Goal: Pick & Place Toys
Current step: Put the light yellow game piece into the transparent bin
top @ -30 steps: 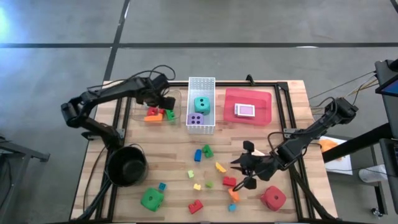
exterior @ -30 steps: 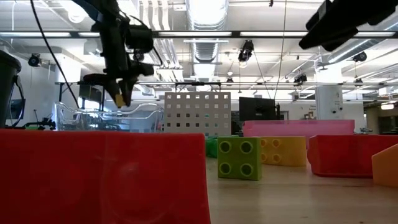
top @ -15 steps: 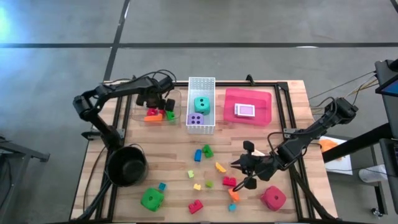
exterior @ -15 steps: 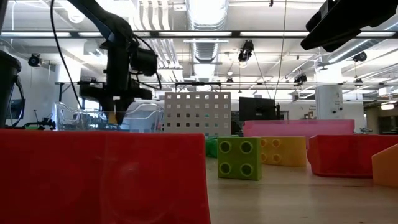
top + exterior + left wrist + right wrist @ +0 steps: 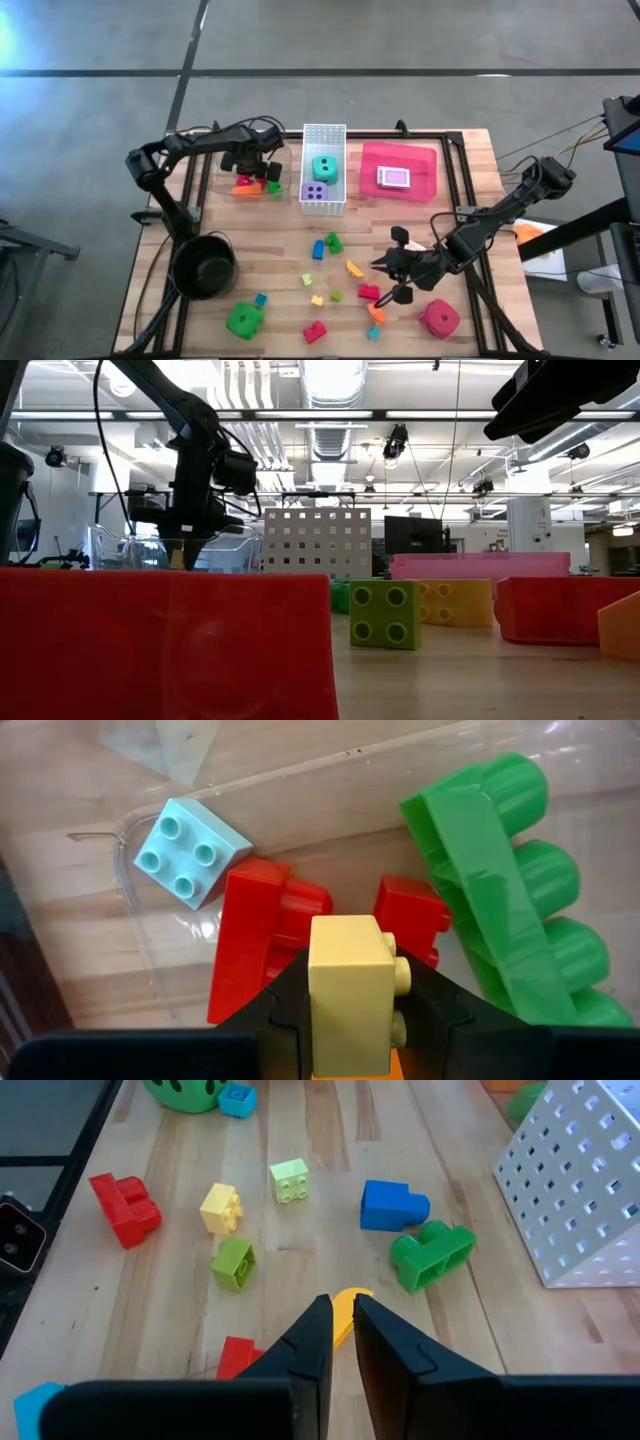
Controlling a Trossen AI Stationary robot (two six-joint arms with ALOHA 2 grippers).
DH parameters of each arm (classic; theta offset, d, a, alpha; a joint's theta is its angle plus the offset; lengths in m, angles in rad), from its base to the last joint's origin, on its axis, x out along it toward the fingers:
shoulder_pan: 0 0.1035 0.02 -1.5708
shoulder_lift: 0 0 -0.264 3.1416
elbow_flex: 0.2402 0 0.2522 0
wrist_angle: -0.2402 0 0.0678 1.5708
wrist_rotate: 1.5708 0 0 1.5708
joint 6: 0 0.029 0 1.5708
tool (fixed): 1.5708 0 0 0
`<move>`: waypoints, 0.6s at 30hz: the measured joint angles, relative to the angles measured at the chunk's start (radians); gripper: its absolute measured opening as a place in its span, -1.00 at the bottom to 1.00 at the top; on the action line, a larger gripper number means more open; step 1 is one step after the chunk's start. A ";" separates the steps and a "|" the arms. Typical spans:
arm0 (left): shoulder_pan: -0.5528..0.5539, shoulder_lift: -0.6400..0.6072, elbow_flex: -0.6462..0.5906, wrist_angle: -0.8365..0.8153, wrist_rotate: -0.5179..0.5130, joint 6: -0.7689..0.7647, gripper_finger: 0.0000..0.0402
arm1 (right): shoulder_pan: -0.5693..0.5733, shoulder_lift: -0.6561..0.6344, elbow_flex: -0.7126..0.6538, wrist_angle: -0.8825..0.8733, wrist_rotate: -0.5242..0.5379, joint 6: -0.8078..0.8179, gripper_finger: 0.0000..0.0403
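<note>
The left gripper (image 5: 350, 1005) hangs low inside a clear plastic bin (image 5: 222, 175) at the table's far left, its fingers clamped on a pale yellow brick (image 5: 348, 985), just above two red bricks (image 5: 262, 945), a long green brick (image 5: 505, 885) and a light blue brick (image 5: 190, 850) lying in that bin. The right gripper (image 5: 337, 1342) hangs above the wood near the table's front right with its fingers pressed almost together; a yellow-orange brick (image 5: 345, 1310) shows just beyond the tips, neither pinched nor touched.

Loose toys are scattered over the bare boards between the arms: a blue brick (image 5: 392, 1205), a green brick (image 5: 432, 1252), small yellow (image 5: 220, 1207) and lime (image 5: 232, 1262) bricks, and a red brick (image 5: 125, 1208). A teal die (image 5: 324, 168) and a purple die (image 5: 314, 192) rest in the white perforated basket (image 5: 324, 131); a card pack (image 5: 394, 177) lies in the red tray (image 5: 425, 185).

The bricks look like hard, light, smooth plastic, unlikely to crush but apt to slip or twist. Flat opposing side walls probably give the surest hold, rather than the studded top. The dice appear bulkier and will likely need wide-spread fingers across two flat faces.
</note>
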 joint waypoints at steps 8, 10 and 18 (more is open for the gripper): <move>0.000 0.000 -0.011 -0.004 0.001 -0.007 -0.54 | 0.000 0.000 0.000 0.000 0.000 0.000 -0.81; 0.000 0.000 -0.011 -0.005 0.001 -0.008 -0.51 | 0.000 0.000 0.000 -0.001 0.000 0.000 -0.81; 0.000 0.000 -0.011 -0.011 0.003 0.005 -0.11 | 0.000 0.000 0.000 -0.001 0.000 0.000 -0.81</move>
